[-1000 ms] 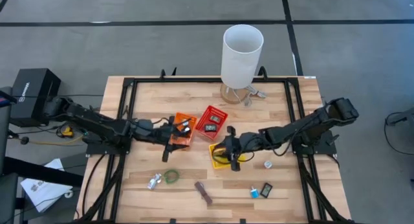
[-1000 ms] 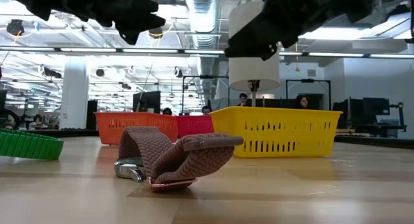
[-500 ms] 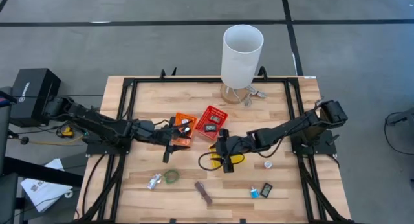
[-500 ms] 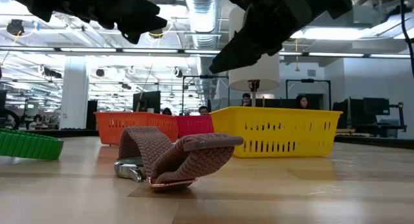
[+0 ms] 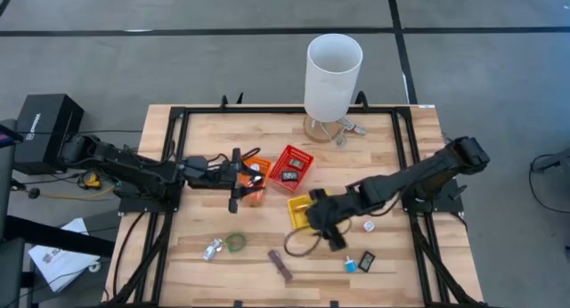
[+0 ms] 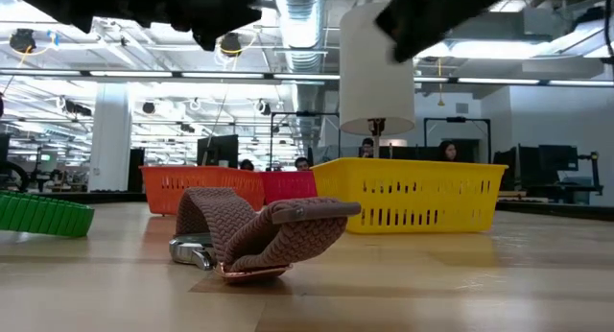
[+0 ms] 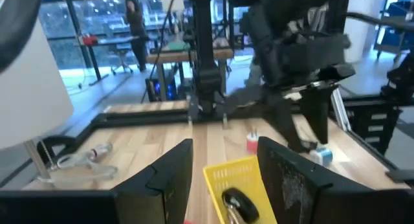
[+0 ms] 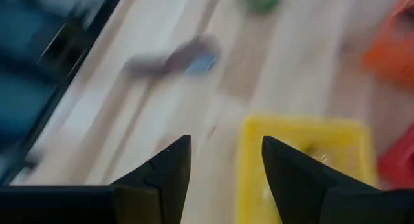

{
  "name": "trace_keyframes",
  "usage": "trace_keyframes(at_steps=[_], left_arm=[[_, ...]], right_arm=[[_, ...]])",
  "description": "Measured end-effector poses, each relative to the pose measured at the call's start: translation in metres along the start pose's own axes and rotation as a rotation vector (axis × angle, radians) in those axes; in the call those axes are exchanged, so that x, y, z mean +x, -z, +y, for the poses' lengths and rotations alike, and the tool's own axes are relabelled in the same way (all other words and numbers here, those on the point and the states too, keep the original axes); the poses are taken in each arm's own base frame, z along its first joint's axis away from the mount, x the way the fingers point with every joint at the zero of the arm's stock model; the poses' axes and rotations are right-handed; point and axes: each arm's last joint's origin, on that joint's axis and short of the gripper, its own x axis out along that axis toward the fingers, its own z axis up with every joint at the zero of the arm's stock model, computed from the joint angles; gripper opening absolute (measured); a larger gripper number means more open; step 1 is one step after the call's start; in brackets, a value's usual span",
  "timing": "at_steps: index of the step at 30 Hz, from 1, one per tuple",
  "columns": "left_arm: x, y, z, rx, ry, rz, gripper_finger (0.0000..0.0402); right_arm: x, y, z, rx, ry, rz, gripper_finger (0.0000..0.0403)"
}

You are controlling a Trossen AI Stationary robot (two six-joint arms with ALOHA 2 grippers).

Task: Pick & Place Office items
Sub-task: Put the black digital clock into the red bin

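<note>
High view: right claw [image 5: 331,230] beside yellow basket [image 5: 301,207]

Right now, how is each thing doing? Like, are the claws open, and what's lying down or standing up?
left gripper: open, empty, over the orange basket.
right gripper: open, empty, beside the yellow basket.
red basket: upright, items inside.
brown strip: lying on the table.
green ring: lying flat.
white cylinder: standing upright.

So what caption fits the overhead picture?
Two robot arms reach over three mesh baskets on a wooden table strewn with small office items.
</note>
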Motion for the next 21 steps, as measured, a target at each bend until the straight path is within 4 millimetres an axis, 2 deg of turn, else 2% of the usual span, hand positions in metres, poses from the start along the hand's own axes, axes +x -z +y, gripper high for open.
trace_keyframes(at_steps=[5, 10, 16, 21], left_arm=[[-0.001, -0.005, 0.0, -0.006, -0.002, -0.04, 0.0166], [-0.002, -0.008, 0.001, -0.013, -0.005, -0.075, 0.0166], [-0.002, -0.009, 0.001, -0.014, -0.005, -0.08, 0.0166], [-0.002, -0.009, 0.001, -0.014, -0.005, -0.081, 0.0166]], right_arm=[[-0.019, 0.01, 0.034, -0.063, -0.079, 0.249, 0.0183], [-0.028, 0.033, 0.07, -0.127, -0.106, 0.451, 0.019], [-0.03, 0.048, 0.112, -0.274, -0.145, 0.493, 0.0199], [-0.016, 0.057, 0.134, -0.351, -0.145, 0.523, 0.0198]])
